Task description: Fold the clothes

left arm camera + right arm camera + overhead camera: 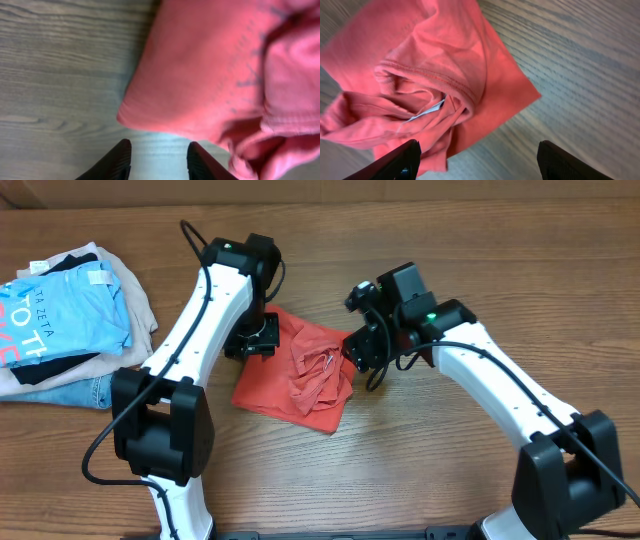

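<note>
The place looked like a robotics lab or test bench. A wood-grain table (450, 220) filled every view. Two white machine arms with black joints, the left arm (190, 320) and the right arm (500, 380), stood at its near edge, and a loose black cable (97, 448) trailed beside them. A crumpled coral-red T-shirt (300, 385) lay between the left gripper (252, 342) and the right gripper (360, 352). A stack of folded garments (60, 330) sat well out to the left gripper's left.
</note>
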Robot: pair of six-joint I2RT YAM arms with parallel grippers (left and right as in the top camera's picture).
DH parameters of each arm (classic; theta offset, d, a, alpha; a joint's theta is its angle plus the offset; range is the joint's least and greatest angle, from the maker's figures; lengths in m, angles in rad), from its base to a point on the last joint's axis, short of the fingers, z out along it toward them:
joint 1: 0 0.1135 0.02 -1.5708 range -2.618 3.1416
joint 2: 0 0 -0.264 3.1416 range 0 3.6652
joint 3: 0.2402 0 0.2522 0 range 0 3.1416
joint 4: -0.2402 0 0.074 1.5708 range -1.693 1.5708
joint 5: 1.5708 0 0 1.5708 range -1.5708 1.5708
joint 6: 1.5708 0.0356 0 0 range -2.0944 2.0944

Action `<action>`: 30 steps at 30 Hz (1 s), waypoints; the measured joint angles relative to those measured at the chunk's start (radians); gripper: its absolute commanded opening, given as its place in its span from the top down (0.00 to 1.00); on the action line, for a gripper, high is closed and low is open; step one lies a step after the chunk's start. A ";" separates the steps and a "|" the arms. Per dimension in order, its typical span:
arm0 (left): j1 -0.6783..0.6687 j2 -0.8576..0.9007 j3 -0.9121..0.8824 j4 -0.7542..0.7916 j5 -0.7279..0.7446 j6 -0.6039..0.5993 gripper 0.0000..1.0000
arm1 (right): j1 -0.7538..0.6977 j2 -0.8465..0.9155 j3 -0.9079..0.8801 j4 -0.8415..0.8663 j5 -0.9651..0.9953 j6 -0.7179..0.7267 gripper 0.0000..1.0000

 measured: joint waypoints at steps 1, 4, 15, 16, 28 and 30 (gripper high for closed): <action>0.011 0.000 -0.015 0.021 0.000 -0.006 0.56 | 0.008 0.012 0.000 0.009 0.013 -0.026 0.22; 0.026 0.000 -0.050 0.055 0.000 -0.010 0.54 | 0.023 0.035 0.000 0.035 0.040 -0.059 0.21; 0.031 0.000 -0.234 0.215 0.001 -0.010 0.53 | 0.085 0.085 0.000 0.150 0.079 -0.102 0.23; 0.031 0.000 -0.245 0.227 0.001 -0.010 0.53 | 0.088 0.085 0.000 0.157 0.079 -0.103 0.23; 0.031 0.000 -0.268 0.257 0.001 -0.010 0.48 | 0.105 0.154 0.000 0.186 0.080 -0.105 0.39; 0.031 0.000 -0.268 0.257 0.001 -0.010 0.47 | 0.111 0.154 0.000 0.200 0.080 -0.111 0.58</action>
